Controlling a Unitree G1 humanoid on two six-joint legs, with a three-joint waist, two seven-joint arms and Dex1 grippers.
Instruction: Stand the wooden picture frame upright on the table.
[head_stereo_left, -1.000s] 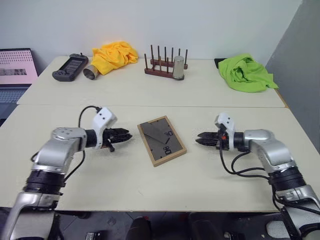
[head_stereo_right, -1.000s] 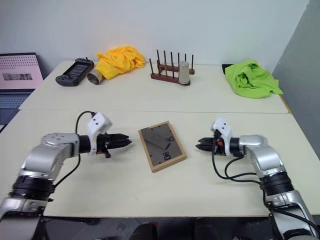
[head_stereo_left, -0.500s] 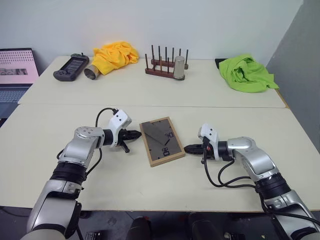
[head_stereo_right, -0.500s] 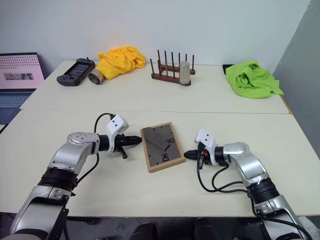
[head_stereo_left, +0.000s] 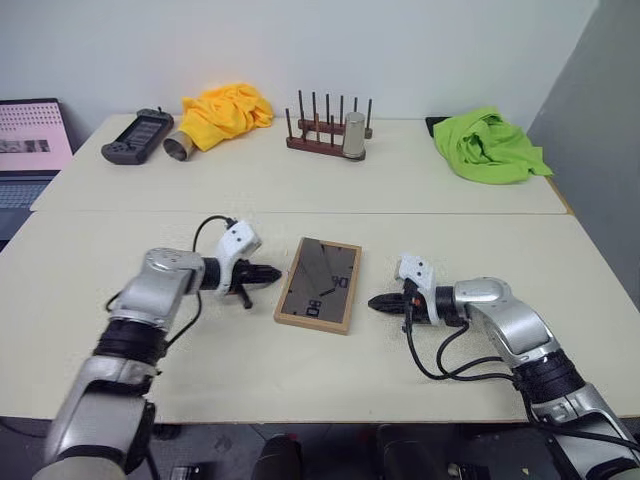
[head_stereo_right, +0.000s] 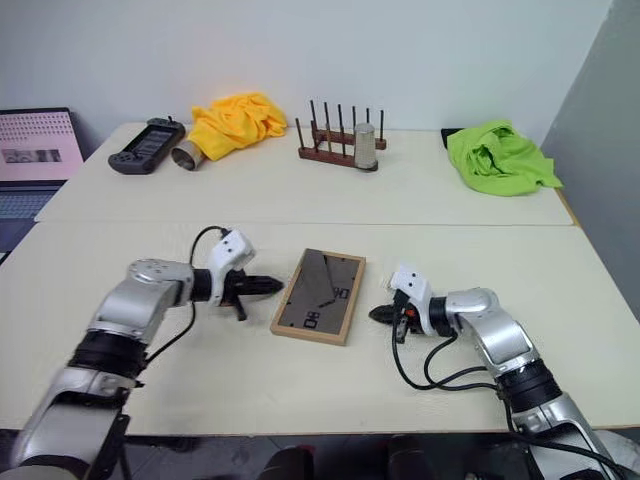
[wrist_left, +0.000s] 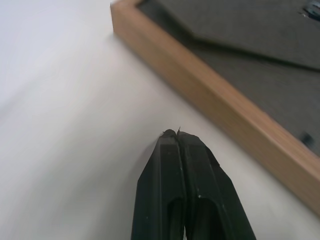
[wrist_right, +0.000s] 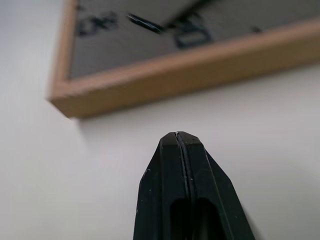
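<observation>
The wooden picture frame (head_stereo_left: 320, 283) lies flat on the table (head_stereo_left: 300, 190) with its dark grey back and folded stand facing up. My left gripper (head_stereo_left: 275, 273) is shut and empty, its tip just short of the frame's left long edge (wrist_left: 215, 105). From the other side, my right gripper (head_stereo_left: 373, 302) is also shut and empty, pointing at the frame's right long edge (wrist_right: 190, 72) with a small gap. Both fingertips (wrist_left: 176, 135) (wrist_right: 177, 135) hover close to the tabletop.
At the back stand a dark wooden peg rack (head_stereo_left: 325, 128) with a metal cup (head_stereo_left: 353, 135). A yellow cloth (head_stereo_left: 225, 108), a lying metal cup (head_stereo_left: 180, 146) and a handheld game console (head_stereo_left: 137, 135) are at the back left. A green cloth (head_stereo_left: 487, 145) is back right, a laptop (head_stereo_left: 25, 140) far left.
Both grippers moved inward toward the frame and shut. The frame has swung round on the table, its far end now leaning right instead of left.
</observation>
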